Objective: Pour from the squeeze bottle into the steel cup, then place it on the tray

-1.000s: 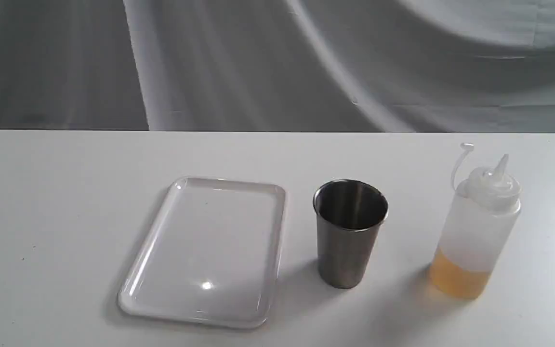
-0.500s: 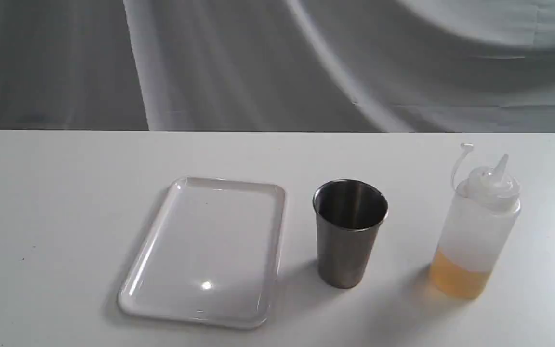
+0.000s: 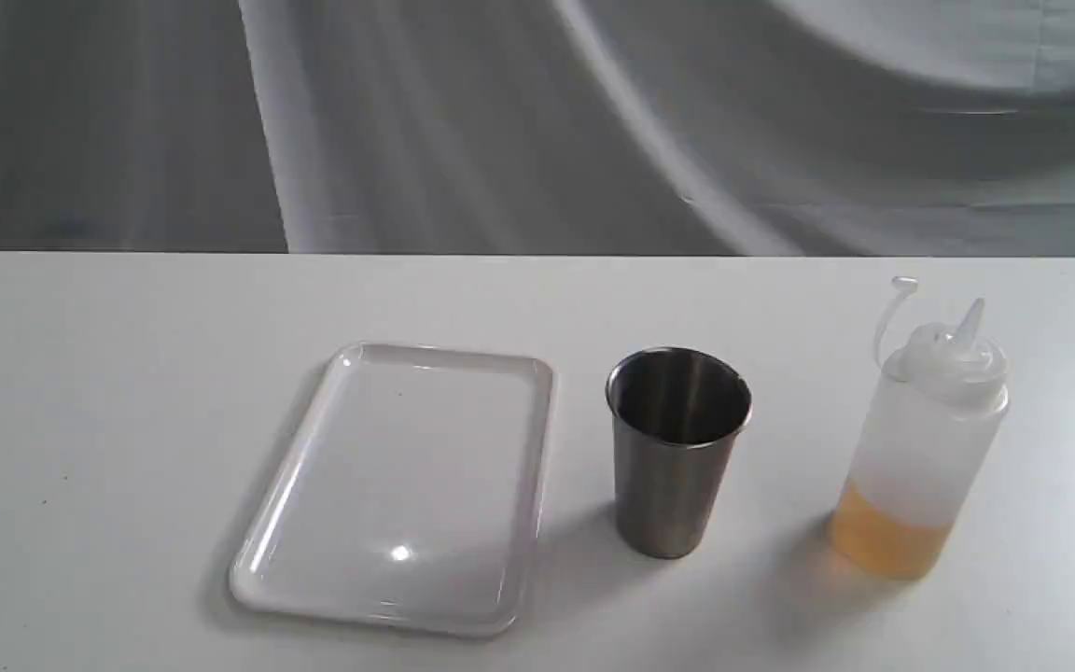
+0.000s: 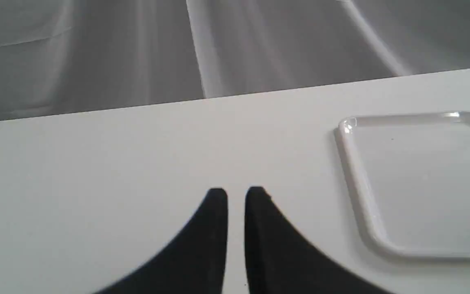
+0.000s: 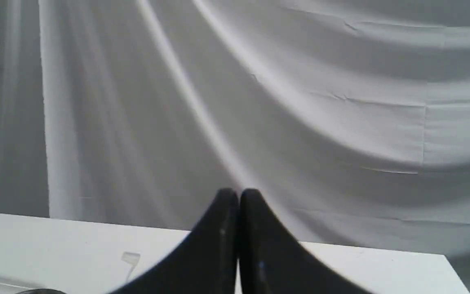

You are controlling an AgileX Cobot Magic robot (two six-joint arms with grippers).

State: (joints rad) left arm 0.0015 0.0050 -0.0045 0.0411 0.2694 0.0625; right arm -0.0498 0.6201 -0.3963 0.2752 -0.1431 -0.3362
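Beside the tray (image 4: 357, 183), left claw (image 4: 236, 194) looks nearly closed; right claw (image 5: 239, 195), pressed closed, near squeeze bottle's cap (image 5: 131, 258).

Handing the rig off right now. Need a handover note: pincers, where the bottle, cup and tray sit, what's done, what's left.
Left pincer: all but shut, with a thin slit between the fingers. It is empty, over bare table beside the tray.
Right pincer: shut, empty.
Squeeze bottle: upright on the table, right of the cup, cap off the nozzle, amber liquid in its lower part.
Steel cup: upright between tray and bottle, touching neither.
Tray: flat on the table, nothing on it.
Done: nothing yet.
Left: grasp the bottle, pour into the cup, set it on the tray.
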